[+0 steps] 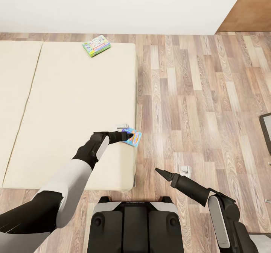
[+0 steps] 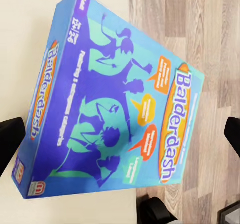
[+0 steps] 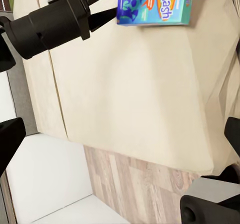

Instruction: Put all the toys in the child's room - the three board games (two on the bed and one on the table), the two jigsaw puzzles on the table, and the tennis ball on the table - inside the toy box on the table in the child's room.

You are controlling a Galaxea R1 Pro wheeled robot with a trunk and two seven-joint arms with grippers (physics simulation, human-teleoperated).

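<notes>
Evidently the blue game (image 1: 133,137) overhangs the bed's (image 1: 75,114) floor-side edge, which leaves its rim free for gripping. The left gripper (image 1: 128,135) hovers over it, jaws spread on either side, nothing held. The green game (image 1: 96,45) lies at the bed's far edge. The right gripper's (image 1: 159,171) jaws are open.

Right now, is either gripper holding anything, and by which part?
Nothing yet. The left gripper stands, jaws open, astride the blue board game; the right gripper is empty.
</notes>
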